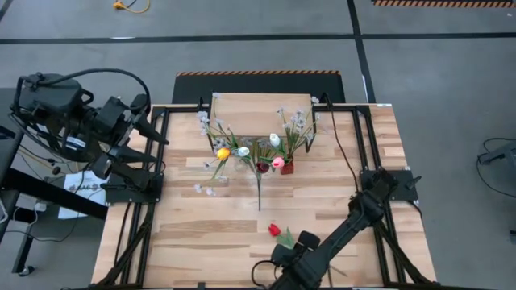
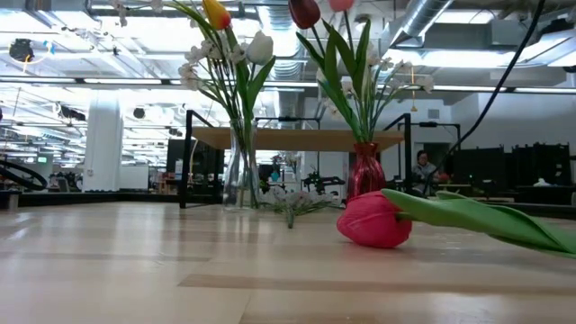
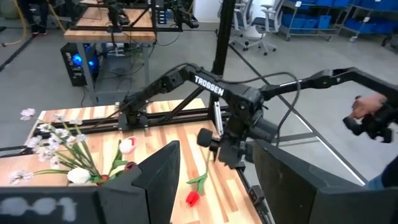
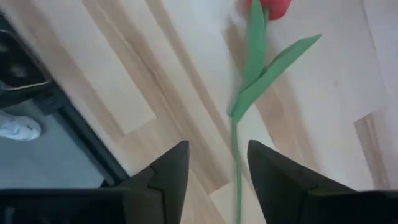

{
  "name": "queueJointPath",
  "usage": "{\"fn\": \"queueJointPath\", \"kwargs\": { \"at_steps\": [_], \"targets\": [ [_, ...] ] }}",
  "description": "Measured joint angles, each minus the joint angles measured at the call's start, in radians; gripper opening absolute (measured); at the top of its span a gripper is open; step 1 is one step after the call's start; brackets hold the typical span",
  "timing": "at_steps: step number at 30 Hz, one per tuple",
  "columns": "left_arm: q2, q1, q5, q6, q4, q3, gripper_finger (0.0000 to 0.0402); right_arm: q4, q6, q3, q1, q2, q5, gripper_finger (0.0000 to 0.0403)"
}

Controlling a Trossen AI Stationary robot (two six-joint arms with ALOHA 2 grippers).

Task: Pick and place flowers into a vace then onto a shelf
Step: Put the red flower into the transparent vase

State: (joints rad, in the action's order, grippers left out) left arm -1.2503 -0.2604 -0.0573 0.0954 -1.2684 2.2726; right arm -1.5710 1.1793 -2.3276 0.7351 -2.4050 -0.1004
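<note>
Overhead, the tabletop (image 1: 193, 234) carries the shelf (image 1: 262, 113) at its far edge, with two vases of flowers in front of it, a clear vase (image 2: 238, 171) and a red vase (image 2: 364, 171), both on the table and not yet on the shelf. Nearer to me lies one loose red tulip (image 1: 276, 231), flat on the wood close to the near edge. My right gripper (image 4: 217, 171) hovers over its stem end; my left gripper (image 3: 214, 180) waits well apart at the table's left side, fingers parted and empty, so the right arm is plainly the nearer one. Relation that matters: the tulip's long axis runs straight out from my right claw, stem (image 4: 237, 168) passing between the two spread fingers, leaves (image 4: 264, 65) farther out, bloom farthest. The right fingers stand apart on either side of the stem and do not grip it. I judge a close across the stem to be the next need.
</note>
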Motion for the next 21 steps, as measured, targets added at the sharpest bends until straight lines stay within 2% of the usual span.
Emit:
{"fn": "queueJointPath", "kwargs": {
  "at_steps": [4,9,15,17,21],
  "targets": [
    [0.0,0.0,-0.035,0.005,-0.001,0.0,0.0193,0.0,0.021,-0.001,-0.007,-0.052,0.027,0.0145],
    [0.0,0.0,-0.044,0.006,-0.009,0.0,0.0193,0.0,-0.006,0.0,-0.017,-0.09,0.08,0.0148],
    [0.0,0.0,-0.044,0.006,-0.039,0.0,0.0193,0.017,-0.111,0.0,-0.018,-0.03,0.094,0.0148],
    [0.0,0.0,-0.044,0.009,-0.044,0.0,0.0193,0.038,-0.152,-0.001,-0.01,0.027,0.028,0.0144],
    [0.0,0.0,-0.045,0.021,-0.051,0.0,0.0193,-0.004,-0.122,0.0,0.003,0.161,-0.21,0.0134]
  ]
}}
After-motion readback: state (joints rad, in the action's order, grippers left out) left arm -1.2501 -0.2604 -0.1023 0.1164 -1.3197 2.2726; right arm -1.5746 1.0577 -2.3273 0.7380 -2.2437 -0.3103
